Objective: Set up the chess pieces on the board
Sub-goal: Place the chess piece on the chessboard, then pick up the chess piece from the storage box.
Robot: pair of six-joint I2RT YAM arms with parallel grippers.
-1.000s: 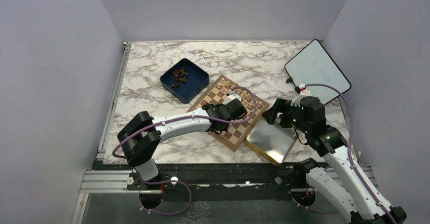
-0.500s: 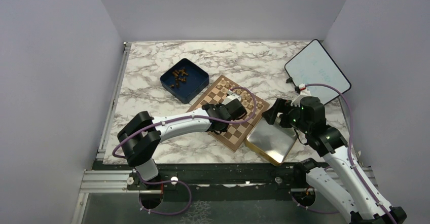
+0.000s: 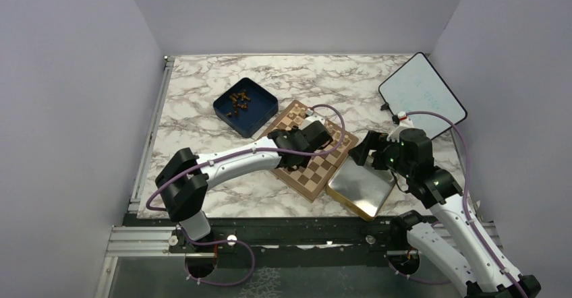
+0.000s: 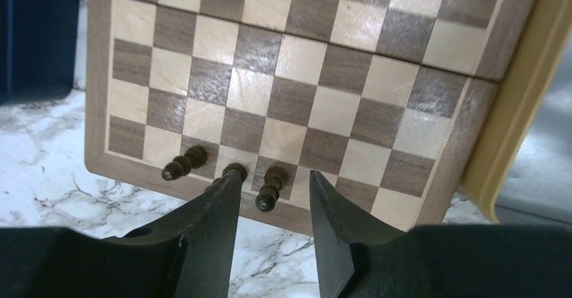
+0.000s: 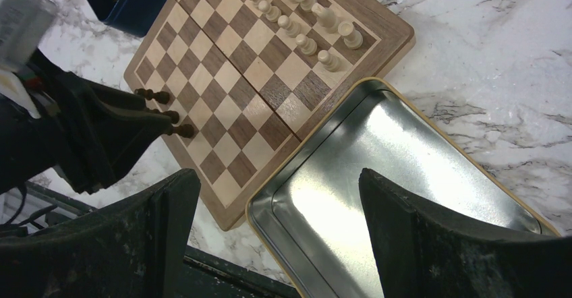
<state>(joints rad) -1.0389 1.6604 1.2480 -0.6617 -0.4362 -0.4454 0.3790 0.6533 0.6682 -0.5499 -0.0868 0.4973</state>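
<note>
Legible text, numbers, brands: none in any view.
- Whiteboard [image 3: 422, 94], upper right of the top view: faint bluish marks on its face, too pale and small to read.
- Small white-and-red tag [image 3: 403, 117], just below the whiteboard's lower left edge: any print too small to make out.

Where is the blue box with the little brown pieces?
In the top view, the blue box sits on the marble table's left half, just beyond the chessboard's far-left edge, with the little brown pieces inside it.
</note>
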